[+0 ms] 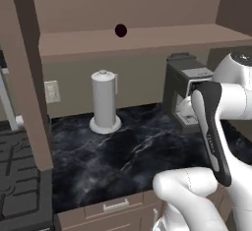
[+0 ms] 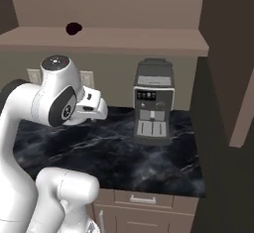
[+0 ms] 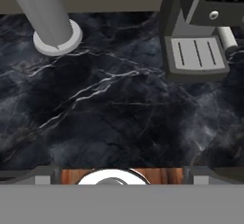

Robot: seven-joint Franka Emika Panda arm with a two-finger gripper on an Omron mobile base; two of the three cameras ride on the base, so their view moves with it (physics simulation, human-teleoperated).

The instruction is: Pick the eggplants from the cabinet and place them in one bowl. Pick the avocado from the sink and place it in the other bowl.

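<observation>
A dark purple eggplant [image 1: 120,30] is sitting above the black, white-veined marble counter [image 1: 133,151]; beside it, a white paper-towel holder [image 1: 104,102] and grey coffee machine [image 2: 154,103] are standing.

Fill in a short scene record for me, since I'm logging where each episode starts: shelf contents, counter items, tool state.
shelf: one dark eggplant on the open cabinet shelf, above the counter
counter: black marble; paper towel holder toward the left, coffee machine toward the right
tool: open, holding nothing, raised above the counter between the two items
bowls, sink, avocado: cannot place from these views
</observation>
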